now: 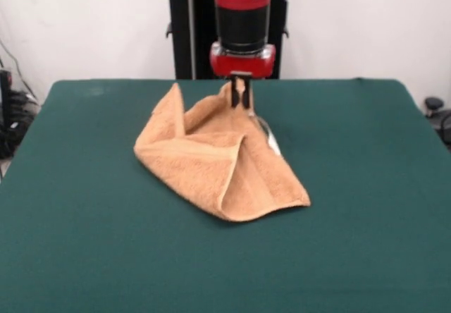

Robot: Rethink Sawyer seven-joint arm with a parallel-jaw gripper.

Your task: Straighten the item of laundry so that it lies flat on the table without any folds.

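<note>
Now, grip: my black gripper (240, 94) pinched together on the far edge of the rumpled orange-tan terry towel (215, 165).
Towel: mid-table on the dark green felt table (84, 221), folded over itself.
Technique: I judge lifting and drawing away from the fold opens it; go slow.

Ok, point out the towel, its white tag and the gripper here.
towel (211, 161): front view, middle of the folded terry.
white tag (271, 140): front view, on the towel's right edge.
gripper (240, 94): front view, between its fingertips, pinching a raised towel edge.
</note>
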